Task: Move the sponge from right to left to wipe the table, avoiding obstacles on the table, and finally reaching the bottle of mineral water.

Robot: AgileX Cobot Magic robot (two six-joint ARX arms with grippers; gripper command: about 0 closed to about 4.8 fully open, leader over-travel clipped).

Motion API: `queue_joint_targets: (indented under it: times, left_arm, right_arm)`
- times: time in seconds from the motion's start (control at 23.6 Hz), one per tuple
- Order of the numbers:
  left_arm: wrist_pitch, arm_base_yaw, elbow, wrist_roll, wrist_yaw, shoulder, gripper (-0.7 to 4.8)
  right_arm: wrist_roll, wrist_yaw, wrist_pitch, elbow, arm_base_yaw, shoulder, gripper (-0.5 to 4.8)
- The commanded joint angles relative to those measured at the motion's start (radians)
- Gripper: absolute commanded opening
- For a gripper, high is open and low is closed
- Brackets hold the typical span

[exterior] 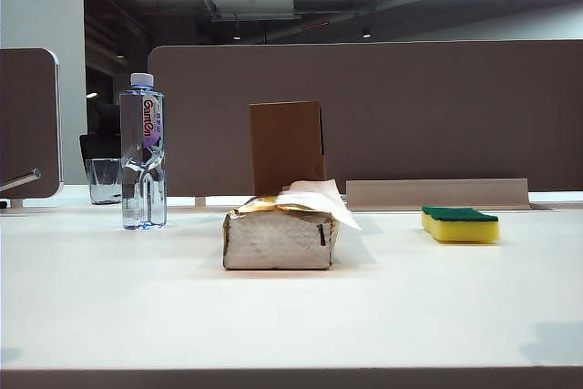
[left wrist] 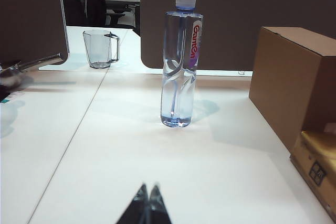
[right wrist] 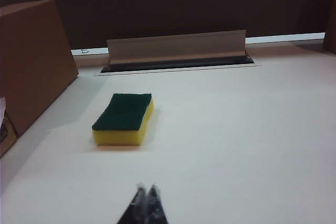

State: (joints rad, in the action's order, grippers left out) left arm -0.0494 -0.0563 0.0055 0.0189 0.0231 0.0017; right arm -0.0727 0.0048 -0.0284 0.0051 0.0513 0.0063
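Left pincer (left wrist: 147, 195): clenched, tips pressed together, holding nothing, poised above bare worktop (left wrist: 131, 156) well short of the bottle (left wrist: 180, 61). Right pincer (right wrist: 146, 196): likewise clenched and empty, tips together, above bare worktop near the sponge (right wrist: 124, 119) but not touching it. Neither pincer nor arm visible in the exterior view.

Sponge (exterior: 460, 224): flat on the right side of the worktop (exterior: 291, 316), green layer up, apart from everything else. Bottle (exterior: 143, 152): upright at the left, white cap on, water inside. Tissue pack (exterior: 279, 239): in the middle, gold top, white tissue sticking out toward the right. Box (exterior: 286, 146): upright just behind the pack, its lower part hidden by the pack in the exterior view. Glass cup (exterior: 105, 180): behind the bottle, partly covered by it from the front; seen whole, with handle, in the left wrist view (left wrist: 101, 49).

In the left wrist view, box (left wrist: 294, 82) cut off at the frame edge, only a gold corner of the pack (left wrist: 317, 156) showing. In the right wrist view, box (right wrist: 34, 61) cut off too, and a sliver of the pack barely made out at the edge. Cable slot with raised flap (right wrist: 176, 48) behind the sponge. Only the pincer tips in frame in both wrist views, dark and blurred.
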Motion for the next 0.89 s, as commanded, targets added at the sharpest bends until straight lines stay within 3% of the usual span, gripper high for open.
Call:
queue_joint_targets:
  times: [0.04, 0.34, 0.51, 0.68, 0.8, 0.89]
  left_arm:
    - [-0.036, 0.001, 0.006, -0.004, 0.0, 0.001, -0.06]
    - [-0.081, 0.001, 0.008, -0.003, 0.012, 0.001, -0.06]
    - [-0.078, 0.001, 0.039, 0.0, 0.097, 0.001, -0.05]
    - [-0.038, 0.001, 0.076, 0.025, 0.116, 0.001, -0.03]
    - [0.056, 0.001, 0.118, 0.05, 0.144, 0.001, 0.69]
    - [0.116, 0.001, 0.15, 0.05, 0.183, 0.001, 0.88]
  right_arm:
    - [0.002, 0.003, 0.01, -0.002, 0.0, 0.0, -0.06]
    - [0.002, 0.0, 0.01, 0.0, 0.0, 0.0, -0.06]
    - [0.002, -0.007, 0.01, 0.02, 0.0, 0.0, -0.06]
    - [0.002, -0.007, 0.01, 0.063, 0.0, 0.0, -0.06]
    - [0.002, -0.007, 0.008, 0.093, 0.0, 0.0, -0.06]
    - [-0.007, -0.007, 0.002, 0.113, 0.0, 0.0, -0.06]
